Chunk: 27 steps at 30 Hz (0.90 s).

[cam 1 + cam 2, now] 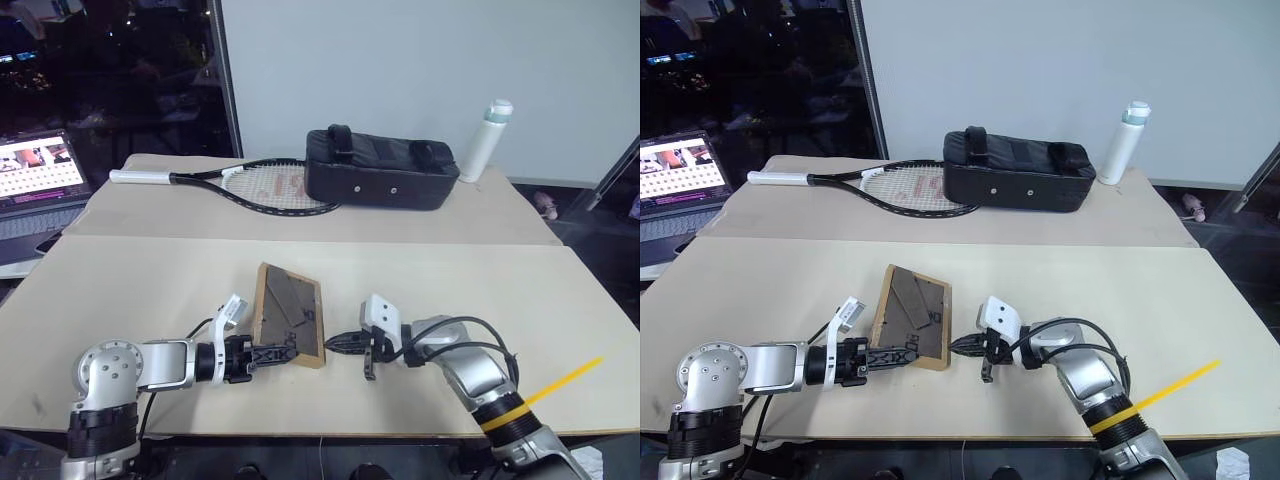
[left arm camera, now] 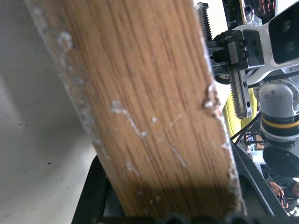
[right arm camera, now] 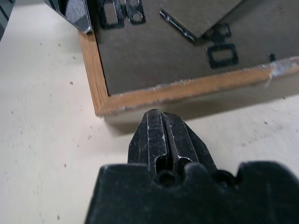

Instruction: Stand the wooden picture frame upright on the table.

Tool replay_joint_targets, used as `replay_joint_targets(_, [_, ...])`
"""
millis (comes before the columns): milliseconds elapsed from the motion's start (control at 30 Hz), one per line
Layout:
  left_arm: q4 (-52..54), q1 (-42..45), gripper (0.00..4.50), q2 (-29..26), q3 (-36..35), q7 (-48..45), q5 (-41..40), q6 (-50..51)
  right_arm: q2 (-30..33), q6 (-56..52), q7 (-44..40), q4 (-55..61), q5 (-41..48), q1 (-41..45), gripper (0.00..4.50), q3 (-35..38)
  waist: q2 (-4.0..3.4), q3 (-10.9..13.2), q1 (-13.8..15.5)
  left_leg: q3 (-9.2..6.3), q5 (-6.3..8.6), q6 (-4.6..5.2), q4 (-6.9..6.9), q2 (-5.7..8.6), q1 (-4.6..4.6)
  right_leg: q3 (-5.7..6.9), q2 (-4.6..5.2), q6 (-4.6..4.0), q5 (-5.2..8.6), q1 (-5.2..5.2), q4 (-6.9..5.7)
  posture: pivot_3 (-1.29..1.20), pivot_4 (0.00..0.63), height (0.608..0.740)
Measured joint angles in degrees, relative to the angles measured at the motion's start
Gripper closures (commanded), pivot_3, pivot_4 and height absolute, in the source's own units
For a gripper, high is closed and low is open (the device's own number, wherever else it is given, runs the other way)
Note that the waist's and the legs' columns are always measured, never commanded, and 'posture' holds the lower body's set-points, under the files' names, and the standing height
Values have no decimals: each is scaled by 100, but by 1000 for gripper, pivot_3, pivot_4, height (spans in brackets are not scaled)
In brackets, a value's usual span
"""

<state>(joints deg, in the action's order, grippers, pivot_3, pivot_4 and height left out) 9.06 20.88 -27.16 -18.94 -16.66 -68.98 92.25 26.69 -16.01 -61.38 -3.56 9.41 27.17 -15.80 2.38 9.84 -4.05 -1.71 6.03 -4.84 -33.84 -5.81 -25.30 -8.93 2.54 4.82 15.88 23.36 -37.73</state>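
Far left: laptop (image 1: 40,185) with lit screen. On the rear part of the table (image 1: 560,300): tennis racket (image 1: 250,185), then black bag (image 1: 380,168), then white bottle (image 1: 484,140). Nearer, left gripper (image 1: 283,352) clasped on the near left edge of the wooden picture frame (image 1: 290,312), dark back panel and stand facing up, frame tilted, left side raised off the tabletop. Just right of the frame's near corner: right gripper (image 1: 337,345), fingers (image 3: 163,135) pressed together, empty, tip near the wooden edge, not touching.
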Motion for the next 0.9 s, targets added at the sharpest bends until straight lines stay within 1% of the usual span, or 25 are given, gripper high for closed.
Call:
replay_joint_targets(67, [64, 23, 3187, -213, 4, -80, 9, -9, 263, -248, -97, 34, 233, 232, 4500, 322, 2, 10, -3, 0, 0, 0, 0, 0, -5, 0, 0, -2, -1, 8, -2, 0, 150, 721])
replay_joint_targets(133, [170, 83, 3187, -451, 21, -223, 21, -59, 455, -657, -175, 82, 636, 613, 3905, 810, 4, 13, -4, 0, 0, 0, 2, 0, -10, 0, 0, -3, -1, 13, -3, 0, 150, 721])
replay_joint_targets(167, [219, 161, 3187, -533, 60, -312, 27, -99, 468, -898, -182, 88, 876, 875, 3691, 1029, 4, 13, -6, 0, 0, 0, 4, 0, -12, 0, 0, -3, -1, 14, -2, 0, 150, 721])
replay_joint_targets(267, [364, 354, 3187, -599, 242, -514, 28, -198, 436, -1320, -187, 209, 1287, 1321, 2733, 1274, 5, 13, 4, -3, 1, 0, 12, 0, -18, 4, 0, -3, 0, 13, 11, 0, 150, 721])
replay_joint_targets(300, [384, 426, 3187, -600, 311, -587, 27, -246, 373, -1477, -180, 221, 1425, 1426, 2329, 1283, 5, 13, 6, -3, 2, -2, 12, 0, -23, 5, 0, -3, 0, 14, 14, 0, 150, 721])
replay_joint_targets(367, [398, 512, 3187, -608, 424, -684, 28, -306, 222, -1690, -115, 223, 1526, 1472, 1663, 1273, 5, 13, 9, -3, 4, -5, 12, 0, -37, 5, 1, -3, 0, 25, 15, 0, 150, 721])
replay_joint_targets(467, [498, 693, 3187, -651, 664, -803, 44, -334, -26, -1973, -48, 166, 1664, 1503, 632, 1173, 5, 13, 15, -5, 2, -4, 4, 0, -94, 5, -1, -15, -11, 85, -1, 0, 150, 721])
replay_joint_targets(500, [539, 762, 3187, -651, 751, -837, 43, -335, -86, -2032, -50, 139, 1665, 1503, 276, 1114, 5, 13, 19, -6, 2, -4, 2, 0, -97, 6, -1, -31, -21, 88, -4, 0, 150, 721])
replay_joint_targets(533, [598, 874, 3187, -651, 851, -893, 39, -336, -144, -2081, -67, 100, 1665, 1505, 15, 1002, 4, 13, 22, -6, 2, -4, 2, 0, -97, 7, -1, -37, -24, 88, -3, 0, 150, 721])
replay_joint_targets(800, [588, 1131, 3187, -701, 1048, -941, 128, -326, -175, -2097, -299, -87, 1680, 1606, 15, 919, 3, 14, 19, -6, 2, -4, 2, 0, -97, 9, -1, -35, -23, 88, -4, 0, 150, 721])
replay_joint_targets(900, [483, 1265, 3187, -663, 1044, -997, 108, -324, -195, -2223, -567, 196, 1989, 1563, 15, 914, 3, 14, 21, -7, 2, -4, 2, 0, -97, 9, -1, -35, -23, 88, -4, 0, 150, 721])
